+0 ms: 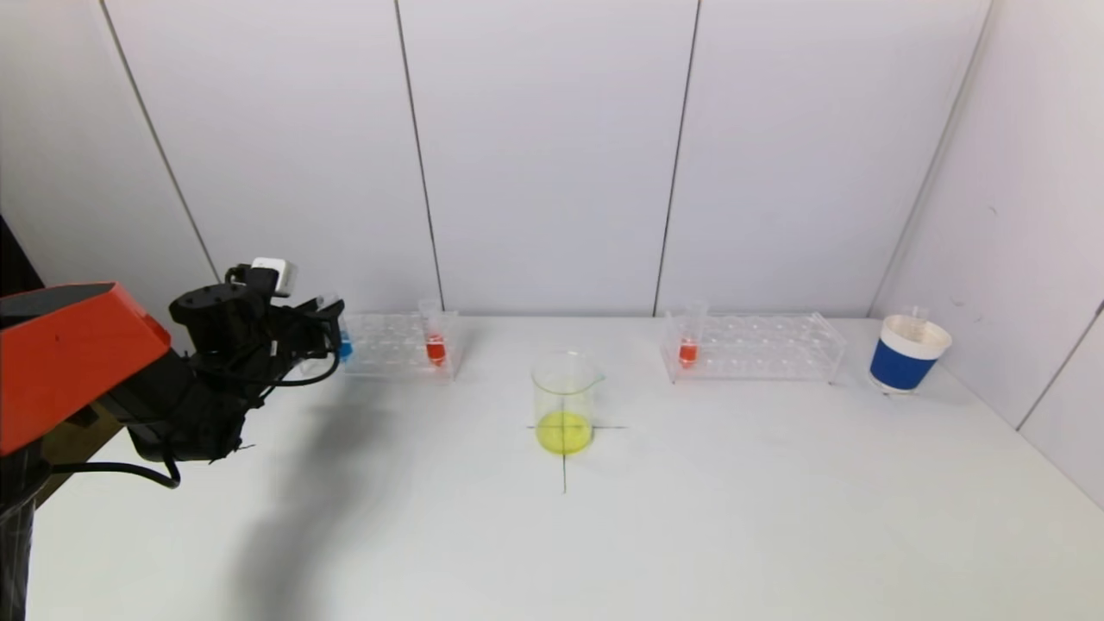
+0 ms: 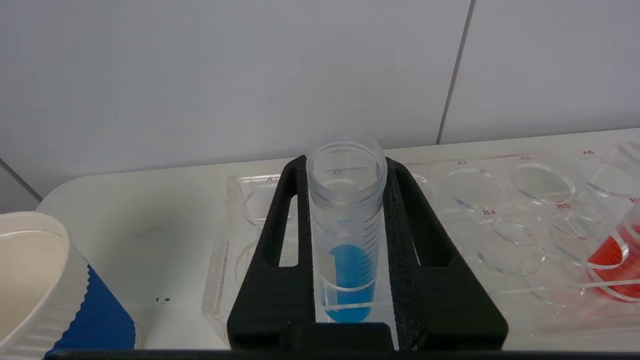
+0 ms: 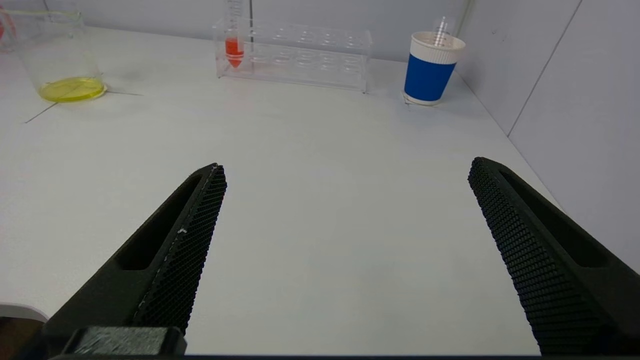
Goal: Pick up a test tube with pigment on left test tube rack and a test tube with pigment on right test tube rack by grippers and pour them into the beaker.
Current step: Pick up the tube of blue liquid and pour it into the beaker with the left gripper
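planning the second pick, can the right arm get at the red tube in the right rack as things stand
Probably yes: the right gripper is open and nothing stands between it and the red tube at the right rack end; the cup stands beside the far end.

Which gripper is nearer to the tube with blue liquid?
Left. The left gripper is closed around the blue tube at the left rack. The right gripper is open, far away over bare table.

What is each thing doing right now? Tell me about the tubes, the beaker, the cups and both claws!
Left gripper: shut on blue tube.
Blue tube: upright in left rack, uncapped.
Red tubes: upright in racks.
Beaker: upright, yellow liquid inside.
Right cup: upright.
Right gripper: open, empty.
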